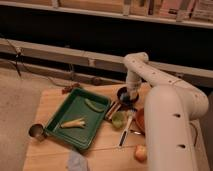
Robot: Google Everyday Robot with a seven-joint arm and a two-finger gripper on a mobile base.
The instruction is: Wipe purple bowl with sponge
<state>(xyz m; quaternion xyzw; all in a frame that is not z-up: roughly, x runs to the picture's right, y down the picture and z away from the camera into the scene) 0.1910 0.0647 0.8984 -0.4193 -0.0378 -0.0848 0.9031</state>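
Observation:
A dark purple bowl (123, 94) sits at the back of the wooden table (52, 102), just right of the green tray. My gripper (131, 94) hangs down from the white arm (150, 75) and is right at the bowl, over its right side. A pale blue-grey pad that may be the sponge (77, 161) lies at the table's front edge, far from the gripper. I cannot tell whether the gripper holds anything.
A green tray (60, 131) holds a banana (73, 122) and a green vegetable (94, 105). A metal cup (36, 131) stands to its left. A green cup (118, 119), a brown bowl (139, 120), utensils (125, 132) and an orange fruit (141, 152) lie front right.

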